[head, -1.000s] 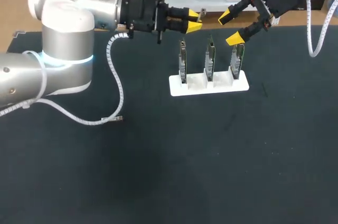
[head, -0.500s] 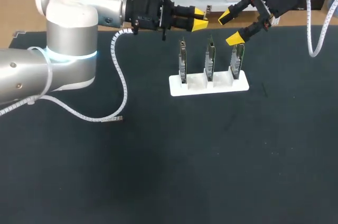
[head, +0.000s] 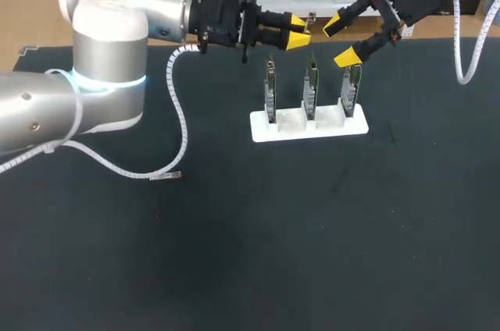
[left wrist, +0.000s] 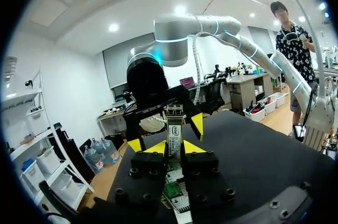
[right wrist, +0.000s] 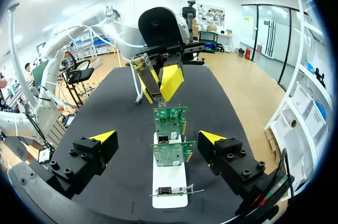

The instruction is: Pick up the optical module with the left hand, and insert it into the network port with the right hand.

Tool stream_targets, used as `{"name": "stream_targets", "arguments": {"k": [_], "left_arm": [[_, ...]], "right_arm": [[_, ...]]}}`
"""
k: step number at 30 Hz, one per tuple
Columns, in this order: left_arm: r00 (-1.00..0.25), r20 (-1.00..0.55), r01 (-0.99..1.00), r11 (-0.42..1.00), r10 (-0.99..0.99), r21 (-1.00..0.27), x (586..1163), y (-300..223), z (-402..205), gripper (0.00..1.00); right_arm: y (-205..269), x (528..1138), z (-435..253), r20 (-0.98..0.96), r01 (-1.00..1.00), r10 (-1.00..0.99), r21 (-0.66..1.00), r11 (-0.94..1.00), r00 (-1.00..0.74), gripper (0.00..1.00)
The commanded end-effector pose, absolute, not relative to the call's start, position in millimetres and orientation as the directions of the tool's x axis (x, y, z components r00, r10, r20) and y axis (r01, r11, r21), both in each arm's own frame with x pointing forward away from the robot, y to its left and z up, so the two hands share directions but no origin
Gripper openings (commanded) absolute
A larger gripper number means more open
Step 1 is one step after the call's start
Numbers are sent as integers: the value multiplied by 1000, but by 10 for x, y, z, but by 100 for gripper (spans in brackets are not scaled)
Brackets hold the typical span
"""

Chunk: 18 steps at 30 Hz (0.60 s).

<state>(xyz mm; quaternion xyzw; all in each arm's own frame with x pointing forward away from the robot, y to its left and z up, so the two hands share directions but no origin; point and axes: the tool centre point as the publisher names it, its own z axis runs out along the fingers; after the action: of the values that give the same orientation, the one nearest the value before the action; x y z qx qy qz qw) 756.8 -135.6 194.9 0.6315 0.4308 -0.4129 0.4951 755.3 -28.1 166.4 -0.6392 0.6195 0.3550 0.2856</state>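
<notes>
Three green boards [head: 311, 81] stand upright in white holder [head: 308, 124], far-centre on black desk [head: 312, 229]. L claw [head: 298, 31] clamped on optical module [left wrist: 174, 129], held above desk just far-left of boards. R claw [head: 339, 40] fingers wide apart, above rightmost board, near L claw, not touching.

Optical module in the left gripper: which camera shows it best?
Left wrist view: the optical module stands between the yellow tips of the left gripper, labelled face toward the camera. The right wrist view shows only a thin edge between those tips; in the head view they nearly hide it.
</notes>
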Motion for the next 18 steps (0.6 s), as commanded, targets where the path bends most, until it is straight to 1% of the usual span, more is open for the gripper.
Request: {"name": "stream_targets", "arguments": {"k": [1,9,14,18], "left_arm": [[287,-948,952,-150,135,267,7623,-1377,1943,0],[290,-950,950,-152,118,271,7626,-1390,1946,0],[274,-959,958,-108,76,265,7554,-1336,1961,0],[244,-965,968,-77,92,237,7472,-1264,1974,0]], "right_arm": [[-281,7537,1664,-808,-995,-589,72,-66,-19,100],[-281,7537,1664,-808,-995,-589,72,-66,-19,100],[-281,7537,1664,-808,-995,-589,72,-66,-19,100],[-281,7537,1664,-808,-995,-589,72,-66,-19,100]]}}
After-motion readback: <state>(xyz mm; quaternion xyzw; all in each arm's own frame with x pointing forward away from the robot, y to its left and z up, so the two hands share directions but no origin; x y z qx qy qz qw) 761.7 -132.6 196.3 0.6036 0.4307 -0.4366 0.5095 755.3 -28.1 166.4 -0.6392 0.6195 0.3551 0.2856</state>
